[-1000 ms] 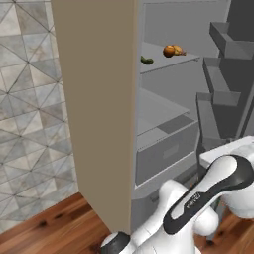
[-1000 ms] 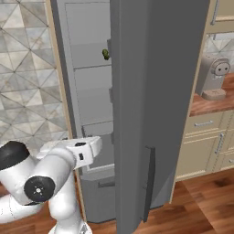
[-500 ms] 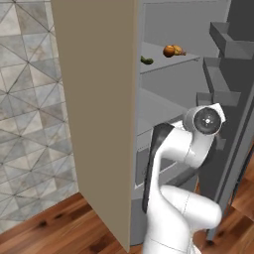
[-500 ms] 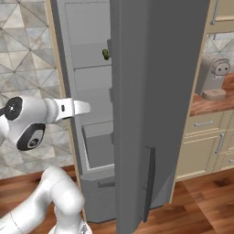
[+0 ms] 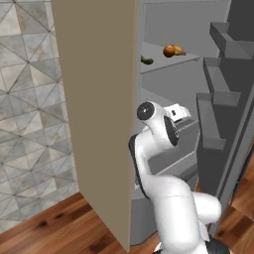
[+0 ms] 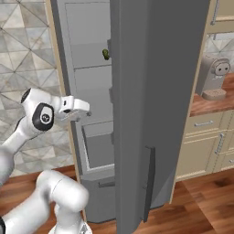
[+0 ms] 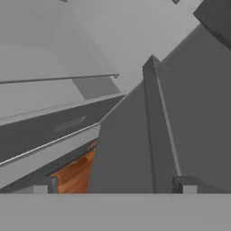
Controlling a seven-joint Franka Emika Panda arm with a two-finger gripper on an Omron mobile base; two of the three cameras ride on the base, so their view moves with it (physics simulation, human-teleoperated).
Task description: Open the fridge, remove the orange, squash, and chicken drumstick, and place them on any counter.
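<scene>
Left base view: the fridge [image 5: 198, 79] stands open, its light grey interior showing between a tall beige panel [image 5: 94, 114] on the left and the dark door shelves [image 5: 223, 114] on the right. On an upper shelf lie the orange [image 5: 169, 50], with the chicken drumstick [image 5: 178, 50] touching it on the right, and the squash [image 5: 147, 60] a little apart to the left, near the shelf's front edge. The white arm rises from below and bends at a dark-jointed elbow, so its hand sits at the fridge's middle shelves, well below the food; the gripper [image 5: 179, 113] shows to the right of the wrist, clear of the forearm. The beige panel blocks the left side of the interior, with patterned wall tile [image 5: 30, 124] beyond it and a wood floor [image 5: 54, 228] below.

Right base view: the open fridge door [image 6: 155, 109], its broad outer face showing with its dark handle [image 6: 147, 183], covers most of the interior. The squash [image 6: 106, 54] peeks out just beside the door's edge on an upper shelf. The gripper [image 6: 77, 109] reaches towards the middle shelves, lower than the squash. To the right are beige cabinets [image 6: 205, 146] and a coffee machine [image 6: 215, 77] on a wood-topped counter [image 6: 208, 103].

Hand view: the fingertips [image 7: 45, 185] stand spread wide apart (nothing between them), facing grey shelf edges and a door shelf, with wood floor glimpsed beneath.
</scene>
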